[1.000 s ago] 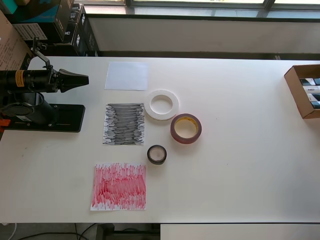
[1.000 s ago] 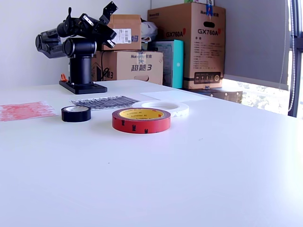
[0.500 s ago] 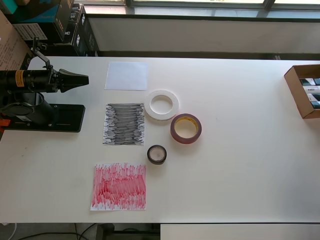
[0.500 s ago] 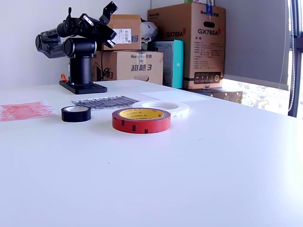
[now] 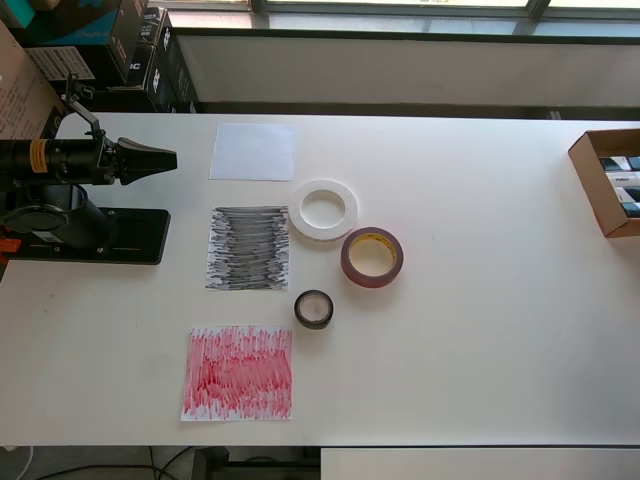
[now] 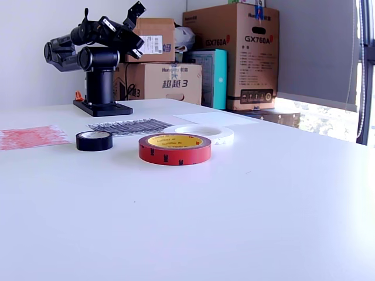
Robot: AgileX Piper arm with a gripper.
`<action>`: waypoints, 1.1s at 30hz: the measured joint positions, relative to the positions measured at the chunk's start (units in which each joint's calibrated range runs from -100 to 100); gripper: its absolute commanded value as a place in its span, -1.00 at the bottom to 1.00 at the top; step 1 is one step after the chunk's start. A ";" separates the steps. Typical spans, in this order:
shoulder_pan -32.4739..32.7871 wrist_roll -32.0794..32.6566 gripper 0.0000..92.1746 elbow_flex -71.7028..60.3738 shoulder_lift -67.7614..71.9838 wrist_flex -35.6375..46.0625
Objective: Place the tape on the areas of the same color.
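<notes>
While the gripper [image 5: 170, 158], seemingly pressed together, is parked upper left, the white roll [image 5: 324, 209] is found upper middle.

overhead: sheets [image 5: 249, 248] column left | rolls [image 5: 324, 209] just right

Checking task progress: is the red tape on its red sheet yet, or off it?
Off. The red tape lies flat on the bare table, well apart from the red sheet.
</notes>
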 measured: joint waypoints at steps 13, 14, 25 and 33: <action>0.00 0.00 -0.99 -18.26 19.61 -0.18; 0.00 0.00 -0.99 -20.18 22.03 -0.18; 0.00 8.47 -0.99 -46.52 49.11 8.90; 0.00 21.31 -0.99 -69.19 69.26 28.25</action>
